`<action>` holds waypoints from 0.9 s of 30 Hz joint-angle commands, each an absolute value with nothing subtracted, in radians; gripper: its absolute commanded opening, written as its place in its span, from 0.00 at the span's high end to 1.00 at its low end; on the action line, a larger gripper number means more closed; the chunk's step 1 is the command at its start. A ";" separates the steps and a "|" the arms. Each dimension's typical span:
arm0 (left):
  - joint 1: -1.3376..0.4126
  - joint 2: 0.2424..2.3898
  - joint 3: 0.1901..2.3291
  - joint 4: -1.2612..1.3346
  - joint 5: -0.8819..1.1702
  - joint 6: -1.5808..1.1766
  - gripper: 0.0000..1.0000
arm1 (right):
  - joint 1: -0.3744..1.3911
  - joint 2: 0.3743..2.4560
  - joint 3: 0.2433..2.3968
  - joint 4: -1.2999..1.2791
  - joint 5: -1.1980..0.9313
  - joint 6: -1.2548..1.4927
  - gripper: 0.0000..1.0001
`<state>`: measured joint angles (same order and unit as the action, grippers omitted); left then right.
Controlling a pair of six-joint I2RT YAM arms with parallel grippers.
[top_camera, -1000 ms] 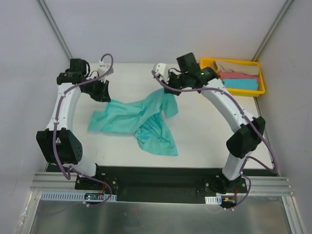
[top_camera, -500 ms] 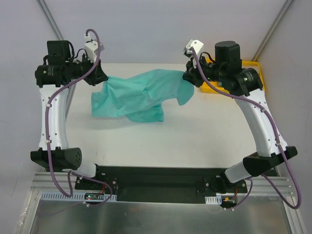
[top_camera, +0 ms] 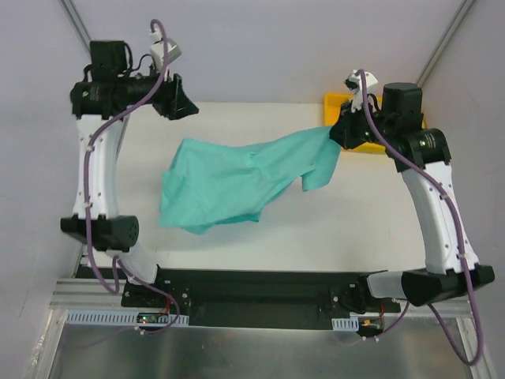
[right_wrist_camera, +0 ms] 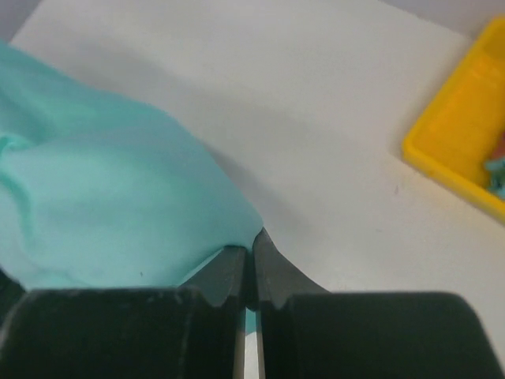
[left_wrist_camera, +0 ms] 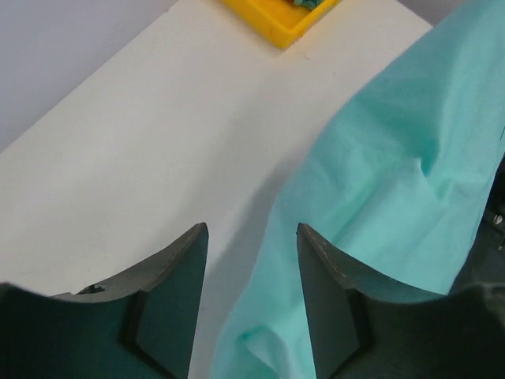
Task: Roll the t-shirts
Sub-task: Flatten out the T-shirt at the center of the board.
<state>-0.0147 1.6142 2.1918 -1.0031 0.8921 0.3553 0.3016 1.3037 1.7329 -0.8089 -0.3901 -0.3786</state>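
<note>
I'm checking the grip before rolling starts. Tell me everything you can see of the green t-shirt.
The sea-green t-shirt is plain, soft, creased cotton-like cloth, hanging crumpled over the white table. Its right edge is pinched in the shut right tool, so it sags leftward. The open left tool is clear of it.

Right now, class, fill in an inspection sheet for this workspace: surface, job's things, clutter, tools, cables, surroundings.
Surface: white table, no marks seen.
Job's things: sea-green t-shirt, crumpled, one edge lifted by the right arm; cannot tell if its low end touches the table. Other shirts mostly hidden.
Clutter: yellow tray at the far right corner, partly behind the right arm.
Tools: left tool open, holding nothing; right tool shut on the t-shirt's edge.
Cables: purple cables along both arms, no snag seen.
Surroundings: grey walls; nothing else seen.
</note>
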 commanded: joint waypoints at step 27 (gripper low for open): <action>0.058 1.442 1.540 -1.003 0.212 0.278 0.01 | 0.678 1.204 1.101 -0.772 -0.580 -1.010 0.45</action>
